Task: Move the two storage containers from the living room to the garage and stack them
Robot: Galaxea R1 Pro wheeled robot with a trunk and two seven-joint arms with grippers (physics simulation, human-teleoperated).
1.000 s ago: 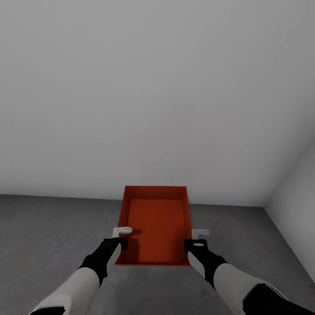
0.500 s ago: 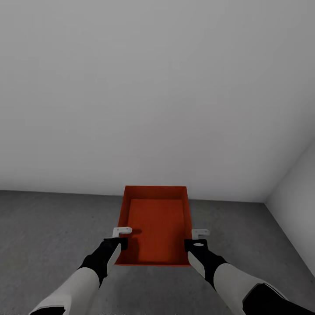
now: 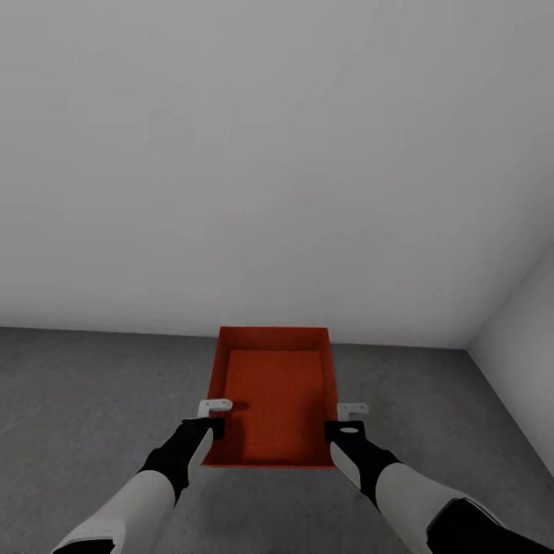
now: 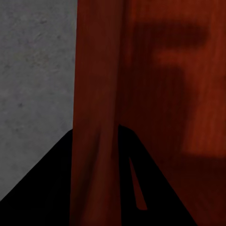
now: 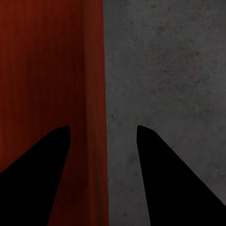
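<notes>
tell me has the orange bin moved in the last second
Cannot tell for sure. The storage container sits at the same spot in the head view, but the wall-floor line has climbed, so the camera moved.

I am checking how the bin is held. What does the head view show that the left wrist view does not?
Head view alone: the whole orange-red storage container, seen open from above, gripped at one long side by the left pincer, the right pincer open around the other, with pale grey walls behind. Left wrist view alone: a close look at one container wall between the dark fingers, one inside and one outside. Both share the container and the grey concrete floor.
</notes>
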